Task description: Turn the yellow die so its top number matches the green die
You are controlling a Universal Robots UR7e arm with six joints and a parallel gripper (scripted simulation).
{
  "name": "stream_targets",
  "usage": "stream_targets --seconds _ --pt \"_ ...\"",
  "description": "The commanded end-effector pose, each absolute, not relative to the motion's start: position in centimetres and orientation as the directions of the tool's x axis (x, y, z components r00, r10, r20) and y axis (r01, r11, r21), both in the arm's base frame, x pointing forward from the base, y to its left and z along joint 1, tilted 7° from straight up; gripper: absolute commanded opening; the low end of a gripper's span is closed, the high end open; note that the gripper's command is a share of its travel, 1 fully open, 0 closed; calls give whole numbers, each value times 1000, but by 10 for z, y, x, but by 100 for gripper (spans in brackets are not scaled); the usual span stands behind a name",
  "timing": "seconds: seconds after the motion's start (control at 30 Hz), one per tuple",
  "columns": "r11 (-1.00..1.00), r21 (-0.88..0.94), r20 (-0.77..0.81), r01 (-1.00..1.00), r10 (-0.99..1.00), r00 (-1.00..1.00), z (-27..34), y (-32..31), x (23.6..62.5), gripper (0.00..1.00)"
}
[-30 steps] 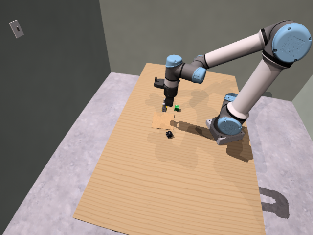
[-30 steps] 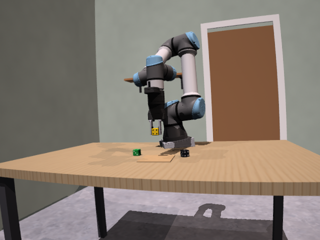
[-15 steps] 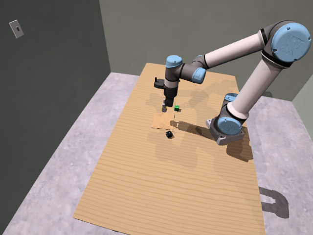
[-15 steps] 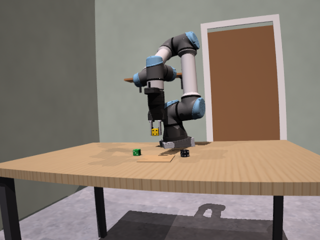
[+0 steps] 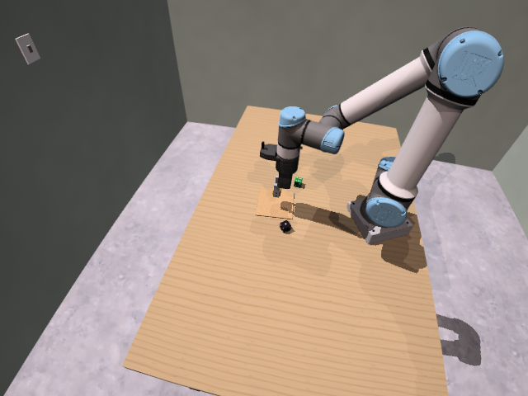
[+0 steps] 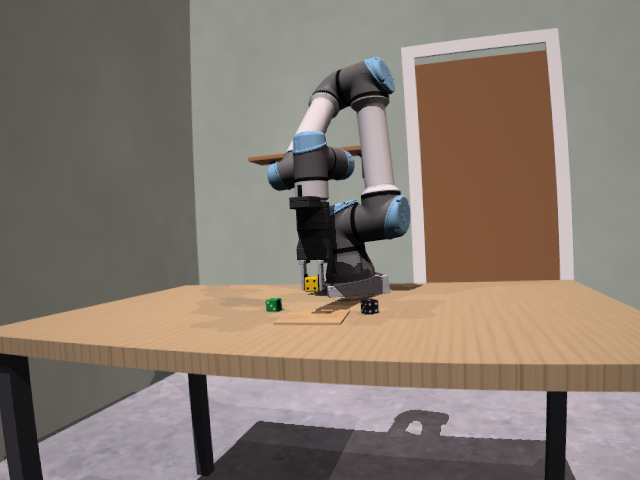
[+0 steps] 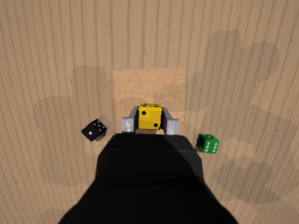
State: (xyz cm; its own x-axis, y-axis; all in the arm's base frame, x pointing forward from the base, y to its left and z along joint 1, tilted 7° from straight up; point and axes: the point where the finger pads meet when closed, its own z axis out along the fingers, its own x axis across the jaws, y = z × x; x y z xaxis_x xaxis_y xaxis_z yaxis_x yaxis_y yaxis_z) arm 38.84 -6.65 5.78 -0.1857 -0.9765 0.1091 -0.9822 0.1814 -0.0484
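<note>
Clamped on the yellow die (image 5: 280, 190) (image 6: 311, 283) (image 7: 149, 117) between the gripper's fingertips (image 5: 277, 191) (image 6: 312, 285), above the table (image 5: 238, 272) (image 6: 465, 335) (image 7: 37, 47). Mostly hidden behind a finger from the top; underside out of sight.

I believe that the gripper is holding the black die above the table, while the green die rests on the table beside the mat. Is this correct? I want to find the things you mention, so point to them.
Not quite: the die in the gripper (image 5: 277, 190) (image 6: 312, 289) (image 7: 149, 125) is the yellow cube-shaped die (image 6: 311, 283) (image 7: 149, 117), as the exterior view shows. It is held above the table, and the green die (image 5: 298, 181) (image 6: 273, 304) (image 7: 207, 143) does rest on the table beside the mat (image 5: 272, 206) (image 6: 310, 317) (image 7: 149, 86).
</note>
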Motion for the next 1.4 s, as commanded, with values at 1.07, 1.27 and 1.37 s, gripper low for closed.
stream_targets --seconds 1.07,1.27,1.37 --pt "181 -51 110 -982 -976 -186 8 -74 392 57" --pt "181 -51 110 -982 -976 -186 8 -74 392 57" --pt "181 -51 110 -982 -976 -186 8 -74 392 57"
